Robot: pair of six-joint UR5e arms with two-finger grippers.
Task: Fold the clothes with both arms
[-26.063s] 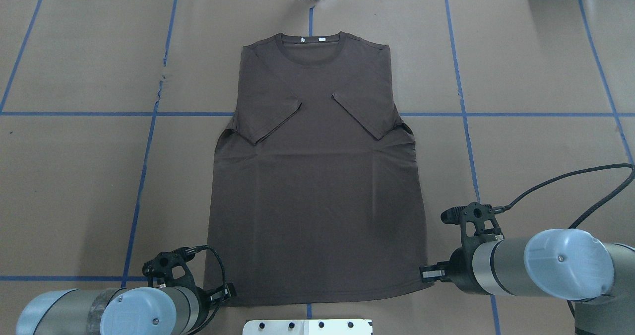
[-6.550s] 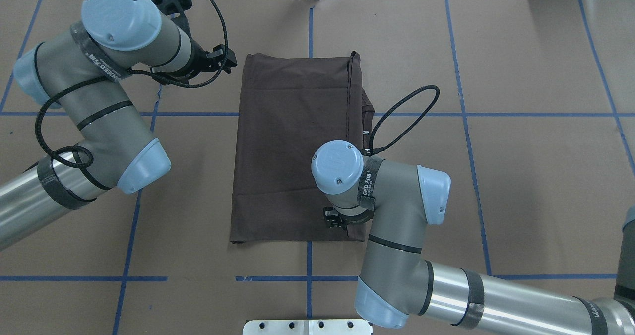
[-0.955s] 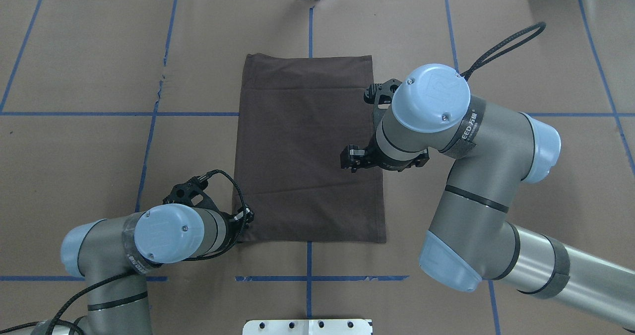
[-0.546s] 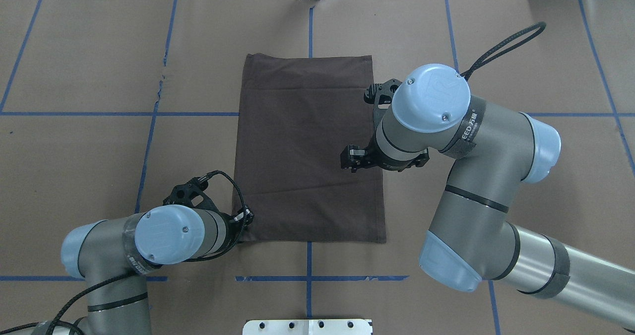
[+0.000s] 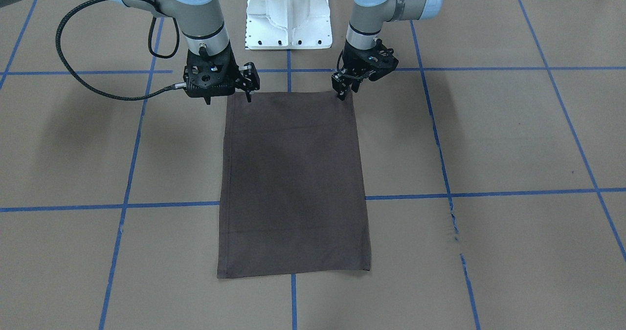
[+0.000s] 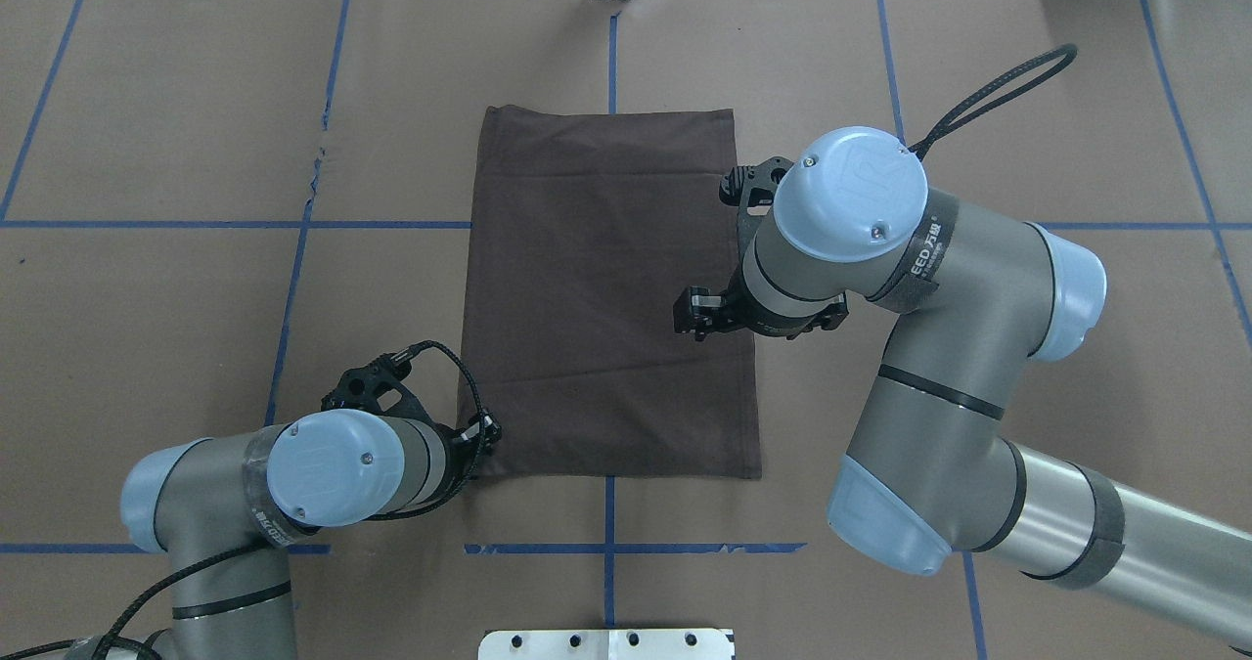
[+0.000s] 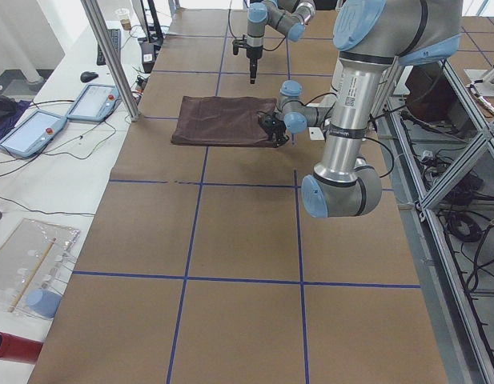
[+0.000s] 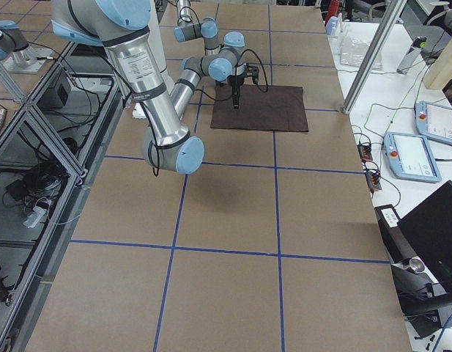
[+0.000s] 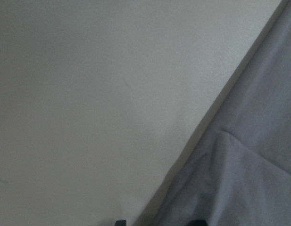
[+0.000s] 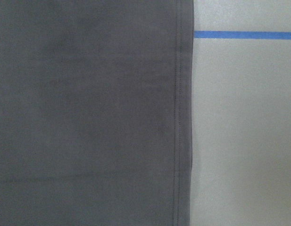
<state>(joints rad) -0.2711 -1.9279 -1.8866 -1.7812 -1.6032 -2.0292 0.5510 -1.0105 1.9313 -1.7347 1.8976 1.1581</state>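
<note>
1. judging from the layout, the next fold is taken to be a halving along the length, so the relation that matters is gripper to near corner. the t-shirt (image 6: 606, 288) is laid flat at the middle of the table (image 6: 1076, 396) as a narrow rectangle. its long axis runs straight away from the robot, and no collar or sleeve is shown.
2. the left gripper (image 6: 487, 436) is set at table level on the near-left corner. in the left wrist view two dark fingertips (image 9: 120, 223) are seen apart at the bottom edge, with the cloth edge running down between them. the fingers are therefore read as spread, not closed on the cloth.
3. the right gripper (image 5: 248, 89) is held raised over the right long edge, pointing down, somewhere between mid-length and the near-right corner. the exact spot cannot be fixed. its fingers appear parted and nothing is carried.
4. the left gripper is thus judged the nearer to its corner. a descent and a shift toward the robot would be needed on the right before a matched lift.
5. the surface is brown paper, marked into squares by blue tape (image 6: 147, 224). two tape lines pass under the cloth.
6. the white pedestal base (image 5: 288, 17) is bolted at the robot's edge. side benches with control tablets (image 7: 30, 132) and aluminium posts (image 7: 110, 56) are seen beyond the table ends, well apart from the cloth.
</note>
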